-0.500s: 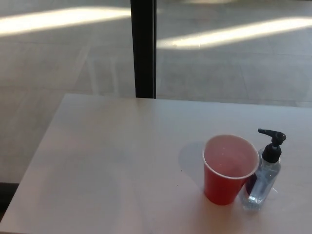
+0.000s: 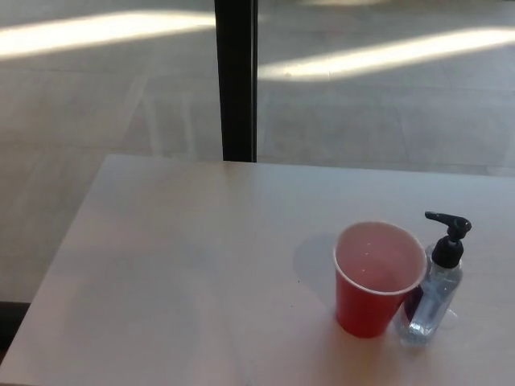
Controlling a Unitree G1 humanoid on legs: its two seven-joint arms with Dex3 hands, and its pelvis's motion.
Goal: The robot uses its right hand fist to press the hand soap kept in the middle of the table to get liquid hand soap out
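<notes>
A clear hand soap bottle (image 2: 432,299) with a black pump head (image 2: 449,229) stands upright on the pale table (image 2: 185,273), toward the right. Its spout points left, over the rim of a red plastic cup (image 2: 376,279) that stands touching or almost touching the bottle's left side. The cup's inside looks empty. Neither of my hands shows in the head view.
A black vertical post (image 2: 236,80) rises behind the table's far edge. Beyond it lies a grey tiled floor with bright strips of sunlight. The table's left edge runs diagonally down to the lower left corner.
</notes>
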